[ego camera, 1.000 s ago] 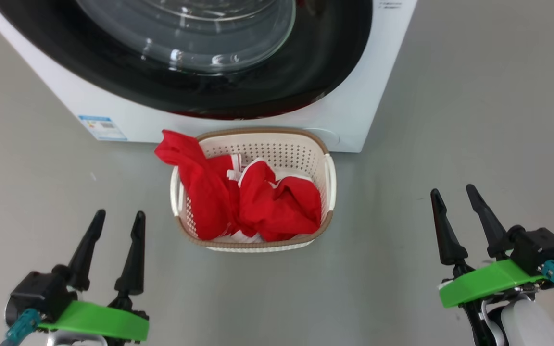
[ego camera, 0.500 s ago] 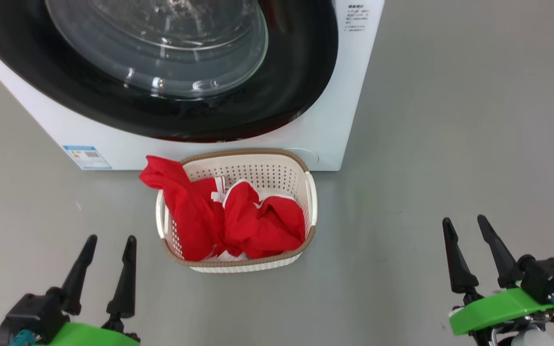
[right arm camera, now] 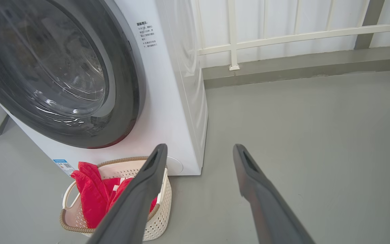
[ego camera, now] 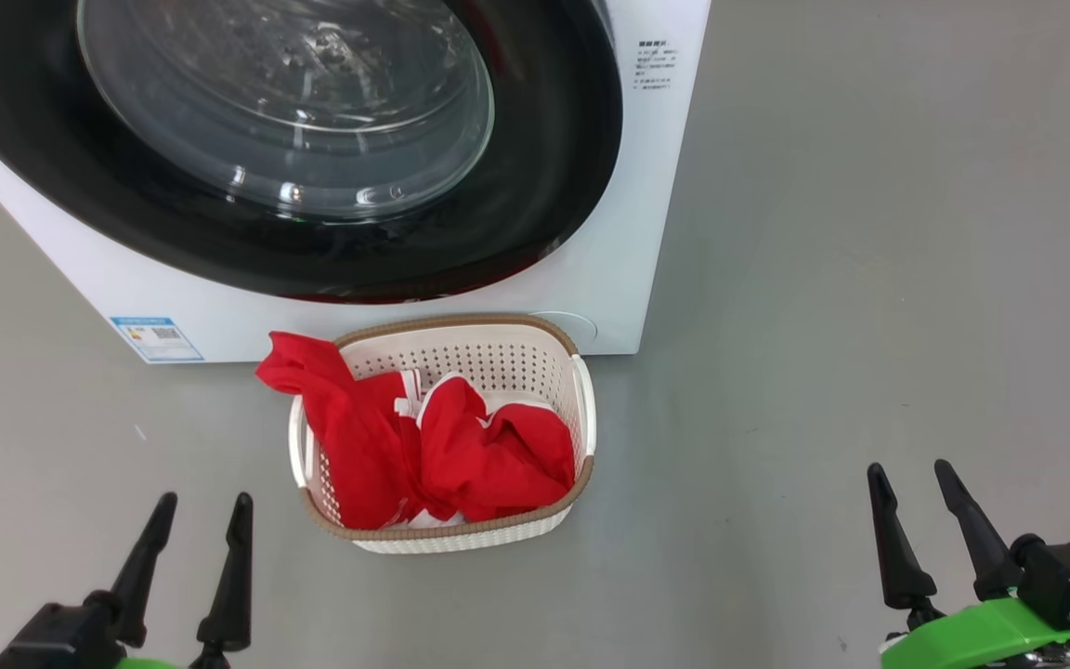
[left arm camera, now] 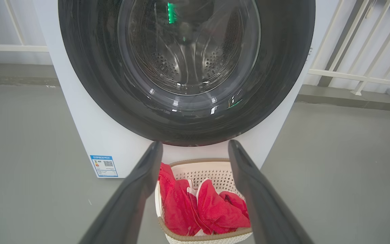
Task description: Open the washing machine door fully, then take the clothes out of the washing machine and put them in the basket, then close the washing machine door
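Both empty: my left gripper [ego camera: 205, 499] and right gripper [ego camera: 906, 465] hang spread wide, well clear of the basket [ego camera: 447, 534], presumably parked. The clothes [ego camera: 489, 455] lie inside it, just before the washing machine [ego camera: 628, 232]; its door [ego camera: 535, 186] appears shut.

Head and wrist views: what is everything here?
White boxy washing machine: one, white, on the floor.
Round black-rimmed glass door: one, black and clear, shut on its front.
Small blue label: one, blue, low on its front.
Cream perforated plastic basket: one, brown-rimmed, before the machine.
Soft red clothes: one heap, white-trimmed, in the basket.
White barred railing: one, white, behind the machine.
Left end effector: one, dark fingers, open.
Right end effector: one, dark fingers, open.
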Controlling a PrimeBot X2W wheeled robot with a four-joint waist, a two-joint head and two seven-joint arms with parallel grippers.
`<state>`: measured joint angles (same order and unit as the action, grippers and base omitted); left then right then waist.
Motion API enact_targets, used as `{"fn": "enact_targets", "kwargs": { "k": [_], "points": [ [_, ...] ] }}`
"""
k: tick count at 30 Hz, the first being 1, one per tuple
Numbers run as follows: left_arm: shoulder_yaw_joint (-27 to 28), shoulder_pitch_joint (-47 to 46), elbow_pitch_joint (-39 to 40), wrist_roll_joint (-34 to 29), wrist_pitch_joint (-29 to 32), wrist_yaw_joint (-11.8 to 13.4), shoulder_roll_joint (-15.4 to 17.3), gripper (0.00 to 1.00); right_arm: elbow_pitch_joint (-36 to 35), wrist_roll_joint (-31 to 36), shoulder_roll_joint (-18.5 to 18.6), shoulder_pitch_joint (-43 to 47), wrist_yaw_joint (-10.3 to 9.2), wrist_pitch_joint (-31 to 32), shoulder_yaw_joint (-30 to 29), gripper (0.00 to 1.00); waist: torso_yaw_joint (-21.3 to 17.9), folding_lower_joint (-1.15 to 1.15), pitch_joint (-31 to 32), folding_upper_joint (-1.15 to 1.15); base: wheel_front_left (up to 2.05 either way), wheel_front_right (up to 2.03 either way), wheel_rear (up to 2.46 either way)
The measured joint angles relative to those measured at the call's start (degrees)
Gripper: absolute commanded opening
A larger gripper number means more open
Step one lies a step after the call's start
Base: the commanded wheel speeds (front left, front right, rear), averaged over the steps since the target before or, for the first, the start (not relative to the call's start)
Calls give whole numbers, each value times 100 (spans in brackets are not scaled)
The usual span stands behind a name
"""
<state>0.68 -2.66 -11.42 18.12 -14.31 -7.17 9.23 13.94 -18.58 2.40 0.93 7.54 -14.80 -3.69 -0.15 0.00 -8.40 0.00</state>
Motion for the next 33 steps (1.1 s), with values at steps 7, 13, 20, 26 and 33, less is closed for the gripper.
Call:
{"fn": "enact_targets", "kwargs": {
  "k": [7,13,20,26,33],
  "points": [
    [36,137,11,-2,0,0,-1,100,-49,0,-7,154,0,1,-93,100,-4,0,58,0,0,0,0],
    [52,157,14,-2,0,0,-3,100,-81,0,-13,265,0,1,-151,100,7,0,64,0,0,0,0],
    [63,157,18,-1,0,0,-8,100,-81,0,-20,275,0,1,-187,100,-5,0,79,0,0,0,0],
    [67,157,23,-1,0,0,-18,100,-81,0,-20,275,0,1,-192,100,-1,0,98,0,0,0,0],
    [70,157,21,0,0,0,-19,100,-82,-8,-21,275,0,1,-191,100,21,0,81,0,0,0,0]
  ]
}}
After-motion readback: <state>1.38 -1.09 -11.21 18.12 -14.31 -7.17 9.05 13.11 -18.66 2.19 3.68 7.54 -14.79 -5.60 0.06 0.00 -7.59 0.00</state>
